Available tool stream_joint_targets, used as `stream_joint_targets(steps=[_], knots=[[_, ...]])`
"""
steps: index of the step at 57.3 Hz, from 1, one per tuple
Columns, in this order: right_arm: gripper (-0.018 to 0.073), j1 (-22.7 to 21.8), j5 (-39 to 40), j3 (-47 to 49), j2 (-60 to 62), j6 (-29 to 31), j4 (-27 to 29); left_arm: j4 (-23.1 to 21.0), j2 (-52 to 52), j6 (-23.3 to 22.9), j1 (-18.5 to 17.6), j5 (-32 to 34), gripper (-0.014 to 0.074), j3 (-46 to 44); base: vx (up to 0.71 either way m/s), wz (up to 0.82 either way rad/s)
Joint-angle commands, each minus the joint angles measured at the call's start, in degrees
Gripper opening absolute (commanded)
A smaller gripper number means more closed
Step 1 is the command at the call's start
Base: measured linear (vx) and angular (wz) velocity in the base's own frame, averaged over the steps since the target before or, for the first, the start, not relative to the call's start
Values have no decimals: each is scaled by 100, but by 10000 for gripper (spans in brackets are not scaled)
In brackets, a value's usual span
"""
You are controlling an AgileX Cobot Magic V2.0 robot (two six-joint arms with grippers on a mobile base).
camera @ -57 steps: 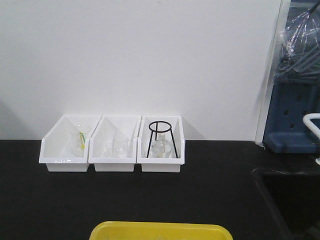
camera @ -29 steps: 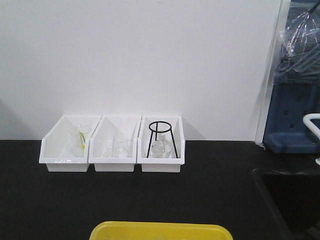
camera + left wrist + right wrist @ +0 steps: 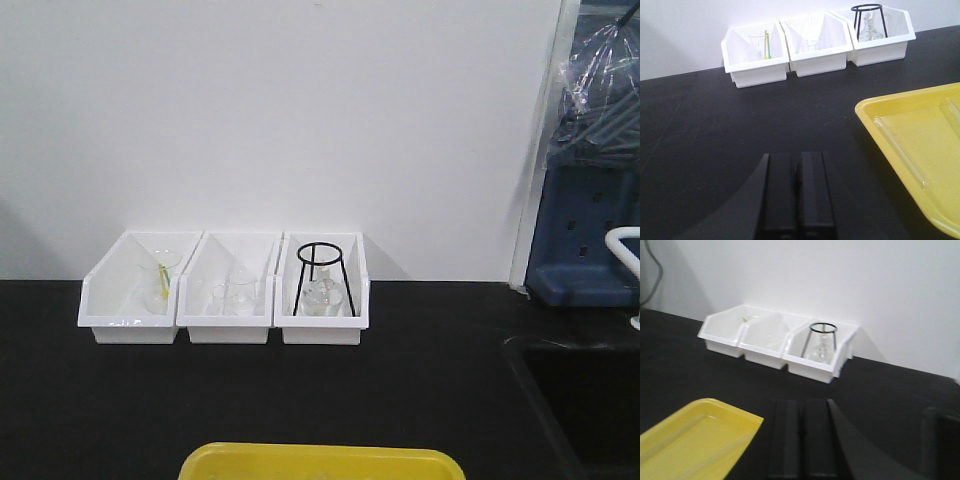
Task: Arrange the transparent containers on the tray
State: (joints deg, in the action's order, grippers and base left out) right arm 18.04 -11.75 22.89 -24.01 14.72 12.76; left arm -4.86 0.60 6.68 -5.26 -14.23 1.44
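Front view: three bins (image 3: 222, 290) stand side by side on the counter (image 3: 300, 400), at centre left of the frame, backed against the wall (image 3: 300, 120). The left bin holds a beaker (image 3: 160, 280), the middle bin small glassware (image 3: 235, 295), the right bin a ring stand (image 3: 322, 272) over a flask (image 3: 318, 297). The tray (image 3: 320, 463) sits at the bottom centre, before the bins and well apart from them. In the left wrist view, the tray is empty.
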Motion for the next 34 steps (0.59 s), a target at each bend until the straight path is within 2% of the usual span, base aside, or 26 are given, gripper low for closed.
stream_joint_targets(steps=[1,7,12,18,23,28,34], knots=[[-13,-721,438,-352,286,-172,-97,-13,79,-61,19,428,-1,217,0,0],[-13,-1609,517,-1299,974,-535,-472,-13,79,-61,19,428,-1,217,0,0],[-13,-2004,517,-1937,1787,-792,-762,-13,79,-61,19,428,-1,217,0,0],[-13,-2166,527,-2478,2579,-1171,-865,-13,79,-61,19,428,-1,217,0,0],[-13,-2179,495,-2512,2478,-1503,-1172,-13,85,-61,19,429,-1,217,0,0],[-13,-2179,510,-2512,2515,-1598,-1591,-13,79,-61,19,429,-1,217,0,1],[-13,-2179,510,-2512,2515,-1598,-1802,-13,80,-61,19,429,-1,217,0,0]])
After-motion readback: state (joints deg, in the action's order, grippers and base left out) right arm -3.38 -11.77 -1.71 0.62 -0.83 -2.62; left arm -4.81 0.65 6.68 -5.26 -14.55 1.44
